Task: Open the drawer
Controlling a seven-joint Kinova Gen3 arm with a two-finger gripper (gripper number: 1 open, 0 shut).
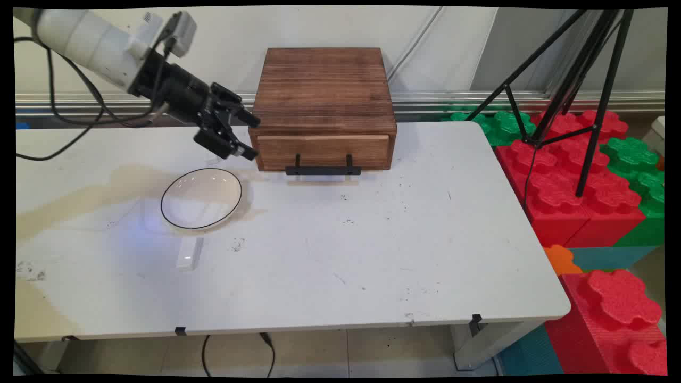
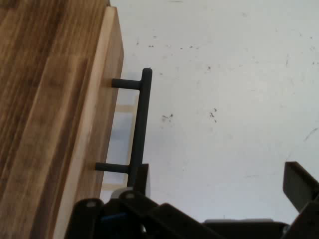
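While the arm reaches in from the upper left w/ black cables (image 1: 58, 114) drooping off it, the first risk sits there: the loops hang low over the table (image 1: 330, 255) edge and could drag or snag on any sweep.

Next rightward, a white plate w/ dark rim (image 1: 201, 198) lies just below and left of the gripper (image 1: 242, 137), w/ a small white block (image 1: 189, 254) near its front edge. Both are light; judged from here, a drop or a backswing of the hand would clip the plate rim and skid it, maybe into the block.

Gripper hangs off the table, tilted toward the wooden drawer box (image 1: 324, 103), just beside its left front corner. Fingers are spread apart, nothing between them. In the hand view one finger (image 2: 141, 179) overlaps the near end of the black handle (image 2: 139, 124); the other sits well out over bare tabletop. Can't tell if there's contact.

Drawer looks closed, handle bar standing off its front on two posts. Risks here: the hand is off-centre, so closing could catch only the bar's end and slip; a push could shove the box along the table; the finger could jam vs. the drawer front.
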